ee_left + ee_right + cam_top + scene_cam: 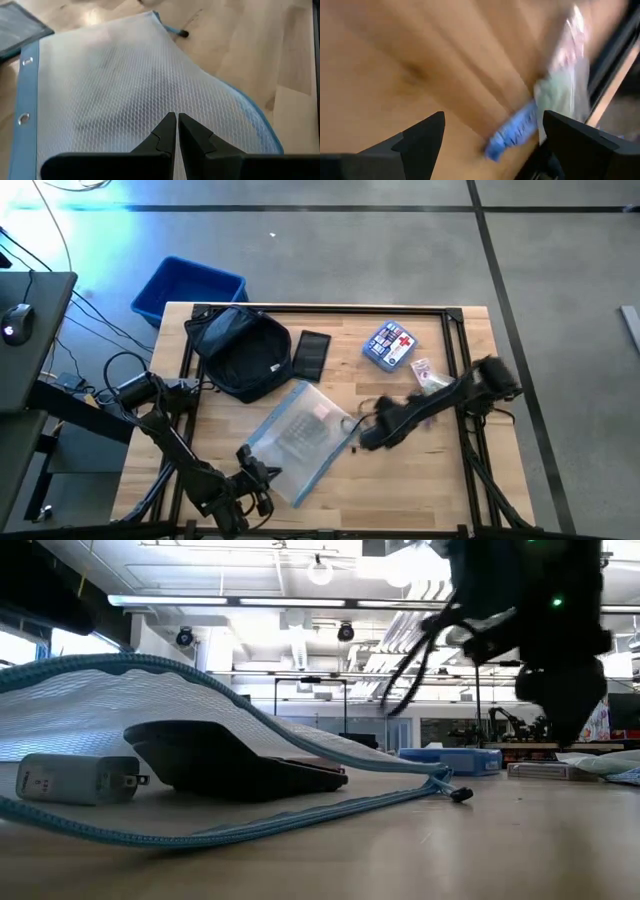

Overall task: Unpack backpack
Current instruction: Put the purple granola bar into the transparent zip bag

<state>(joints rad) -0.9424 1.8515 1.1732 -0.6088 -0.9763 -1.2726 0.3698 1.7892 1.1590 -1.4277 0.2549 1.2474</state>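
The dark navy backpack [240,352] lies flat at the table's far left, untouched. A translucent mesh pouch with a blue zip edge [298,436] [125,85] lies in the middle. In the low view it [180,700] holds a white charger [75,780] and a dark flat case [230,765]. My left gripper [260,475] [176,119] is shut over the pouch's near-left corner. My right gripper [367,436] [492,132] hangs open above the bare wood just right of the pouch, and its wrist view is blurred. My left gripper is shut, and its fingertips [170,125] point at the mesh pouch from the near side. Whether they touch or pinch the mesh, I cannot tell.
A black phone-like slab [312,355] lies beside the backpack; a small blue pouch with a red cross [390,345] and a small clear packet [428,375] lie at the far right. A bright-blue bin [185,288] stands beyond the far-left corner. Bare wood shows near right.
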